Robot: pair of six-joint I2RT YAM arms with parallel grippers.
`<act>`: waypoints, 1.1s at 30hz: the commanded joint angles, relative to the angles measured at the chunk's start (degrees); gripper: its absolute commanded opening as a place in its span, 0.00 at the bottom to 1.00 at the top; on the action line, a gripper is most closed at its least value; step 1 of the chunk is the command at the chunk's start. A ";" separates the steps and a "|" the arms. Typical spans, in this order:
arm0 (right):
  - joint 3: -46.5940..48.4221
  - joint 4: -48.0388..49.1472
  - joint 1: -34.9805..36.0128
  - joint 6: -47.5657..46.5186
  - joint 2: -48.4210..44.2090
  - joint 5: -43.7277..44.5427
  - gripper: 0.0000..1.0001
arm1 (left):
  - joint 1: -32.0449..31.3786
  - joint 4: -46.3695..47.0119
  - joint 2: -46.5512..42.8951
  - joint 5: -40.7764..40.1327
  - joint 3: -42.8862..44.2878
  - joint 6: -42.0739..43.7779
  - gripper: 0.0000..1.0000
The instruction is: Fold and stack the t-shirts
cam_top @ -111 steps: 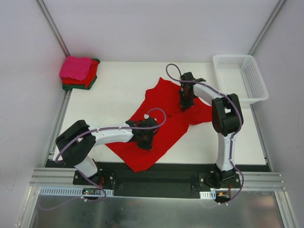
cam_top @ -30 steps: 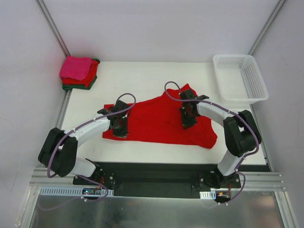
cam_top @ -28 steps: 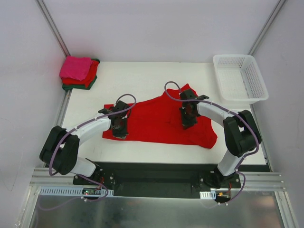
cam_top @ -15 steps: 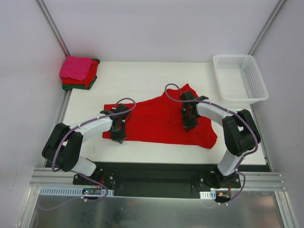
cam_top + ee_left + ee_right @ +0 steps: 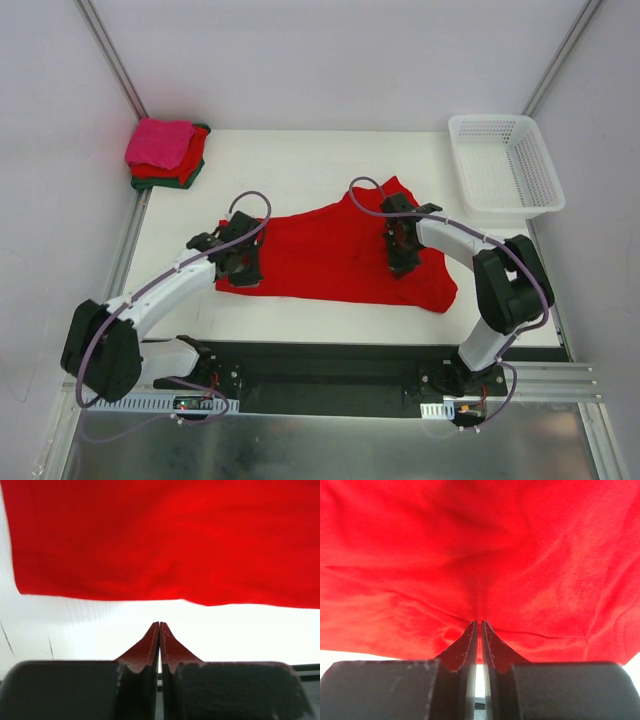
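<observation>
Change since earlier: left arm now reaches out longer and straighter than half a second ago, with its elbow swung toward the near left corner. The left gripper point(image 5: 241, 268) has shifted a little toward the far side at the shirt's left end. The right arm has barely moved over the same interval. Against the oldest view, the bright red t-shirt point(image 5: 330, 262) has gone from a slanted, bunched lie to a wide spread across the table point(image 5: 300, 160).
Left gripper: jaws pressed together with nothing between them. In the wrist view the fingertips point(image 5: 153, 631) sit over bare white table, short of the shirt's near hem and not touching the cloth.
Right gripper point(image 5: 399, 263): jaws closed, tips at the cloth on the right half of the shirt. Creases in the fabric run in toward the fingertips point(image 5: 470, 630). Whether a fold is pinched between them cannot be told.
Bright red t-shirt, position: middle of the table, long axis left to right, folded in half lengthwise, mildly wrinkled. One corner points to the far side just beyond the right gripper. It lies well apart from the stack and the basket.
Stack: far left corner; hot pink t-shirt point(image 5: 160, 142) on top, red t-shirt point(image 5: 168, 170) beneath, dark green t-shirt point(image 5: 186, 178) at the bottom.
Basket point(image 5: 500, 119): white lattice, far right corner.
</observation>
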 commanded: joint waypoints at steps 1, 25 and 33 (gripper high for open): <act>0.40 0.55 0.40 0.34 -4.44 -1.07 0.10 | -0.34 2.98 -4.53 -3.54 3.44 0.54 0.00; 3.74 2.31 1.81 -0.54 -1.37 -3.18 0.10 | -0.25 2.64 9.80 -13.48 -0.69 -5.87 0.00; 4.62 2.31 2.07 -0.54 0.04 -3.26 0.10 | -0.25 2.28 6.81 -10.67 -7.19 -9.65 0.00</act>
